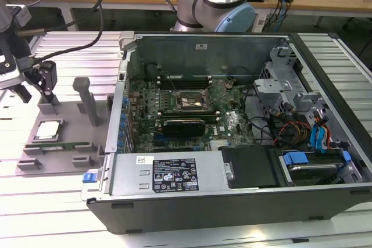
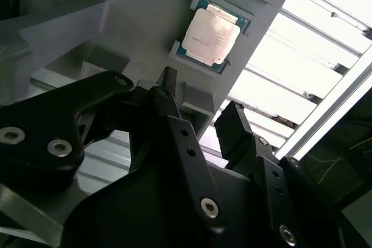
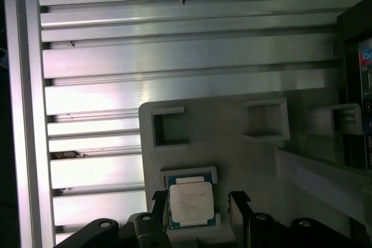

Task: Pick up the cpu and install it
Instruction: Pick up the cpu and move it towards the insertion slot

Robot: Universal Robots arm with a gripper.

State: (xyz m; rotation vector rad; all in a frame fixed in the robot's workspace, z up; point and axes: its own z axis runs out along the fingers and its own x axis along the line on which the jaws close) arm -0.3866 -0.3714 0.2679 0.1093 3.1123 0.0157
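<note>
Gripper [image 1: 36,88] open over the cpu [image 1: 47,129], which is not yet picked up.

The cpu lies flat, silvery lid up, in its square recess in the grey holder [image 1: 72,123]. The holder stands on the slatted metal surface [image 1: 46,213], at the exterior view's left of the open computer case [image 1: 128,175]. The gripper hangs above the holder with its black fingers [image 2: 168,88] spread apart and nothing between them (the cpu sits clear of both fingers in both wrist views). In the first wrist view one finger shows on each side of the cpu [image 3: 190,201]. In the second wrist view the cpu [image 2: 210,36] is past the fingertips. A green memory stick [image 1: 61,145] rests in a slot of the holder just beside the cpu. Inside the case, the black-framed socket [image 1: 192,101] on the motherboard is well apart from the gripper.
</note>
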